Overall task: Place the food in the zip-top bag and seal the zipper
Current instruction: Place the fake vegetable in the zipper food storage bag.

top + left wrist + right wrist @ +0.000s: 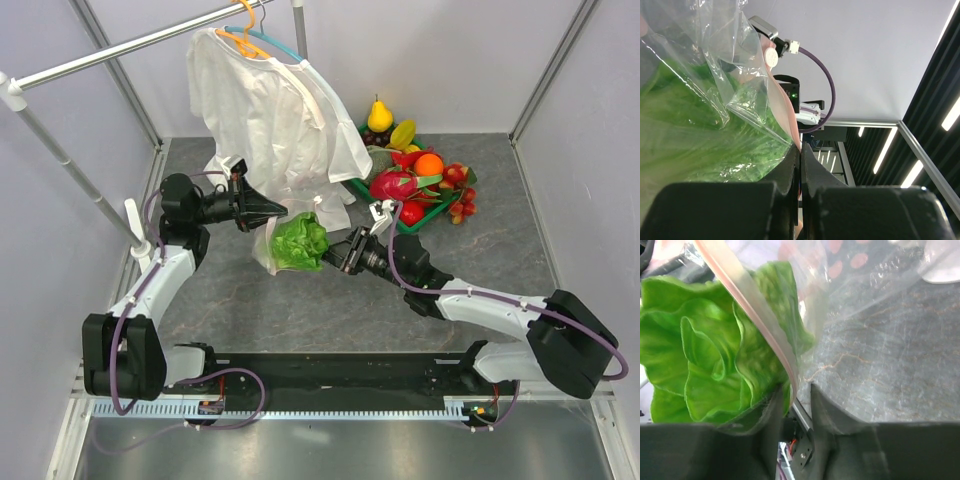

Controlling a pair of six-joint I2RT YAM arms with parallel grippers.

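Lettuce sits inside the zip-top bag, slung between both grippers. Left gripper clamped tight on the bag's rim; right gripper half-parted astride the zipper and a leaf edge, grip unclear. Shirt hem hangs close by the left gripper; bare table lies beyond the right fingertips.

Green lettuce in clear bag mouth, pink zipper unsealed
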